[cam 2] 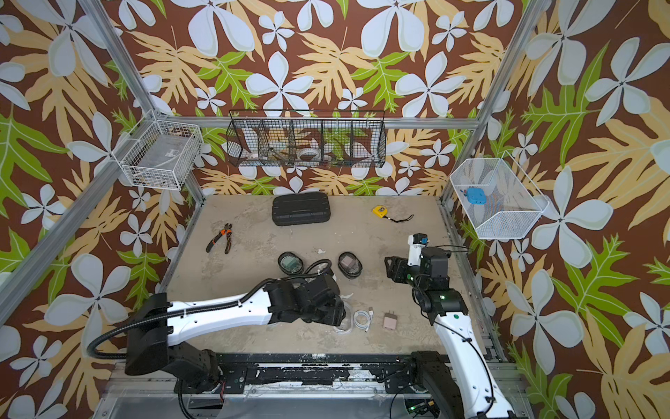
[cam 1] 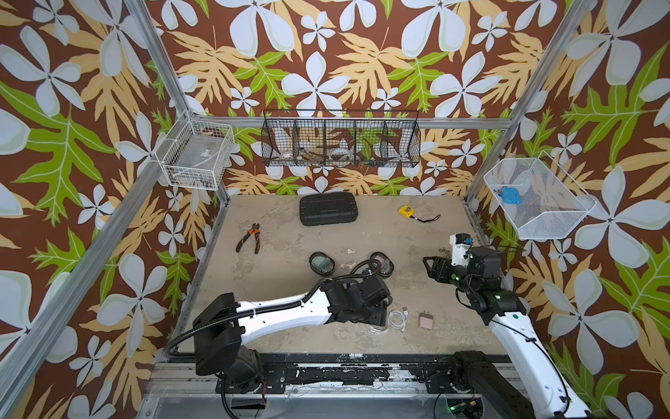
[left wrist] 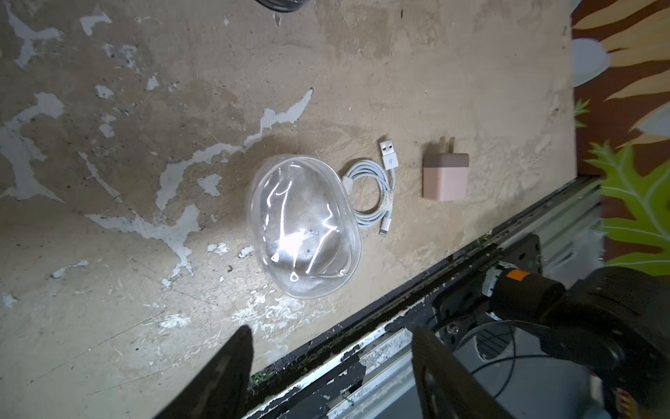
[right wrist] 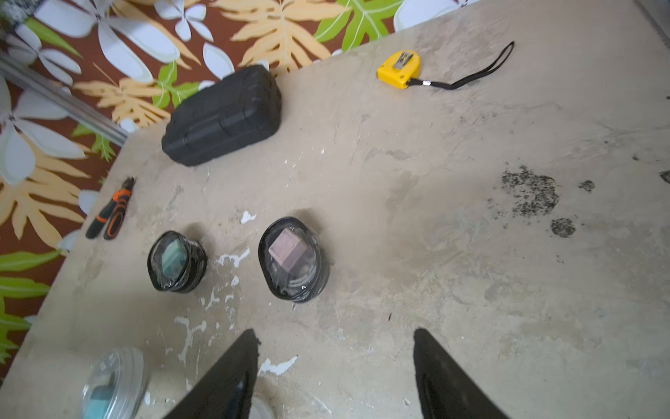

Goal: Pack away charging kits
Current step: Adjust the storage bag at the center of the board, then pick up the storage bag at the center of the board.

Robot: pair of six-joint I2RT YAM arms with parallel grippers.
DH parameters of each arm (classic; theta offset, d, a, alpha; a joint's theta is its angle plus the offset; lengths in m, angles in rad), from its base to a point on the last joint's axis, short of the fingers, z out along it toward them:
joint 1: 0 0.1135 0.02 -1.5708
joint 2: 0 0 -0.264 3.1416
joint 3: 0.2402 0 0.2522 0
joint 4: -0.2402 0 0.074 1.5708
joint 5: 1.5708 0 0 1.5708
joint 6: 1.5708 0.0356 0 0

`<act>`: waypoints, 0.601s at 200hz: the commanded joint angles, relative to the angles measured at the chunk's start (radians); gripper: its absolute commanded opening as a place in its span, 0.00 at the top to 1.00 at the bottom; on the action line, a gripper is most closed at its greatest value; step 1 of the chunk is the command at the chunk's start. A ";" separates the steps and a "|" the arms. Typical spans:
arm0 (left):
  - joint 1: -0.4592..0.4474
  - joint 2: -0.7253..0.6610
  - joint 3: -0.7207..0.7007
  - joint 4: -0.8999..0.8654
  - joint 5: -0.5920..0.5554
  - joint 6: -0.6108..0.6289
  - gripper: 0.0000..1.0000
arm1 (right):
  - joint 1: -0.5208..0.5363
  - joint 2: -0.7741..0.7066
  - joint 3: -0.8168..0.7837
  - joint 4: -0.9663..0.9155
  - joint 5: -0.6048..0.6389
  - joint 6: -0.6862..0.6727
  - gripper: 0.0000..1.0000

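An empty clear oval case (left wrist: pixel 304 225) lies dome up near the table's front edge. Beside it rests a coiled white cable (left wrist: pixel 373 192), then a dusty-pink plug (left wrist: pixel 446 176). My left gripper (left wrist: pixel 331 328) hangs open above the front edge, just short of the clear case, holding nothing. Mid-table stand two black-rimmed cases, one holding a teal plug (right wrist: pixel 176 261) and one a pink plug (right wrist: pixel 293 259). Another clear case (right wrist: pixel 112 384) holds a teal plug. My right gripper (right wrist: pixel 335 332) is open and empty, to the right of the black-rimmed cases.
A large black ribbed case (cam 1: pixel 328 209), a yellow tape measure (cam 1: pixel 406 211) and pliers (cam 1: pixel 250 237) lie toward the back. A white basket (cam 1: pixel 197 156), a black basket (cam 1: pixel 340 139) and a mesh basket (cam 1: pixel 536 217) with a blue block (cam 1: pixel 510 196) hang on the walls.
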 commanded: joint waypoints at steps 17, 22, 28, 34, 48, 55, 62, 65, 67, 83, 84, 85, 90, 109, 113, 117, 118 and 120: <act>-0.067 0.235 0.226 -0.154 -0.210 0.016 0.22 | -0.024 -0.049 -0.059 0.070 -0.019 0.072 0.31; -0.071 0.266 0.260 -0.178 -0.216 0.019 0.22 | -0.025 -0.056 -0.065 0.073 -0.019 0.075 0.31; -0.076 0.301 0.295 -0.201 -0.230 0.024 0.22 | -0.026 -0.066 -0.076 0.079 -0.018 0.082 0.31; -0.083 0.328 0.327 -0.228 -0.256 0.019 0.21 | -0.027 -0.079 -0.086 0.082 -0.010 0.090 0.31; -0.087 0.371 0.368 -0.259 -0.282 0.020 0.19 | -0.041 -0.111 -0.112 0.091 0.010 0.099 0.29; -0.087 0.385 0.372 -0.260 -0.290 0.020 0.18 | -0.055 -0.122 -0.128 0.100 0.003 0.104 0.29; -0.087 0.398 0.378 -0.260 -0.294 0.021 0.18 | -0.065 -0.129 -0.139 0.108 -0.010 0.110 0.29; -0.087 0.405 0.381 -0.261 -0.292 0.024 0.18 | -0.068 -0.129 -0.144 0.109 -0.013 0.112 0.29; -0.087 0.411 0.384 -0.261 -0.290 0.026 0.18 | -0.068 -0.130 -0.146 0.110 -0.016 0.114 0.29; -0.087 0.452 0.407 -0.272 -0.268 0.031 0.17 | -0.071 -0.131 -0.166 0.123 -0.025 0.115 0.29; -0.088 0.454 0.409 -0.273 -0.269 0.031 0.17 | -0.071 -0.131 -0.167 0.124 -0.027 0.116 0.28; -0.088 0.457 0.410 -0.274 -0.267 0.031 0.17 | -0.072 -0.131 -0.168 0.125 -0.028 0.116 0.29; -0.088 0.466 0.413 -0.283 -0.266 0.030 0.17 | -0.072 -0.130 -0.174 0.130 -0.030 0.113 0.28; -0.094 0.489 0.409 -0.305 -0.271 0.028 0.17 | -0.079 -0.121 -0.193 0.142 -0.043 0.101 0.28; -0.094 0.490 0.406 -0.307 -0.274 0.026 0.17 | -0.084 -0.119 -0.198 0.147 -0.049 0.101 0.28; -0.096 0.491 0.403 -0.309 -0.275 0.027 0.17 | -0.090 -0.116 -0.205 0.151 -0.055 0.099 0.28; -0.097 0.492 0.402 -0.310 -0.276 0.026 0.17 | -0.091 -0.116 -0.205 0.153 -0.057 0.100 0.28; -0.096 0.493 0.400 -0.310 -0.277 0.025 0.17 | -0.095 -0.115 -0.208 0.155 -0.061 0.099 0.28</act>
